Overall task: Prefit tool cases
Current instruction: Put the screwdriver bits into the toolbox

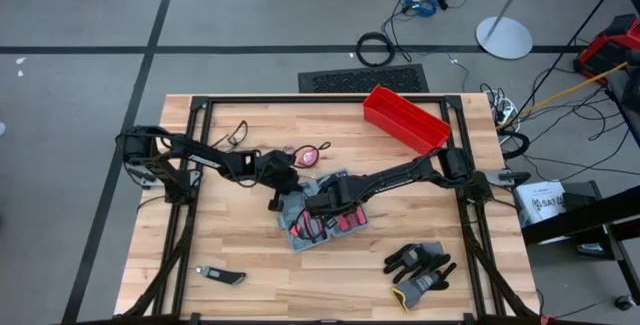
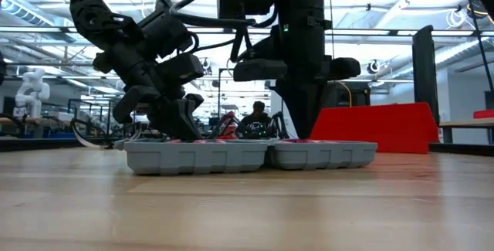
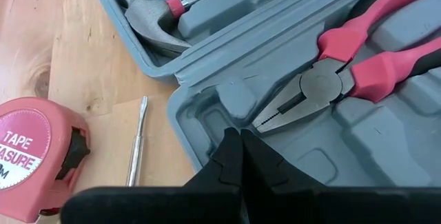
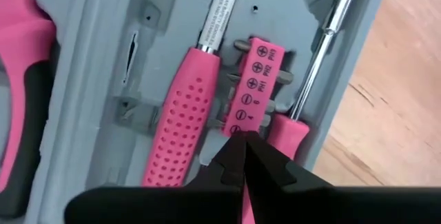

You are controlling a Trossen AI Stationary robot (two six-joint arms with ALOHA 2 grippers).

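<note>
On the wood table [image 1: 200,235], the closed, empty left gripper [image 3: 240,156] and right gripper [image 4: 242,151] press into the open tool case [image 1: 300,235], likely seating tools.

The pink tape measure [image 3: 31,156] lying on the counter [image 3: 48,52] beside the tool case [image 3: 227,65] reads "TAPE" over "MEASURE". In the case, the pink bit holder [image 4: 250,86] carries small screw-head symbols, crosses and slots, with tiny markings beside them that look like "PH" sizes but cannot be read for sure.
</note>
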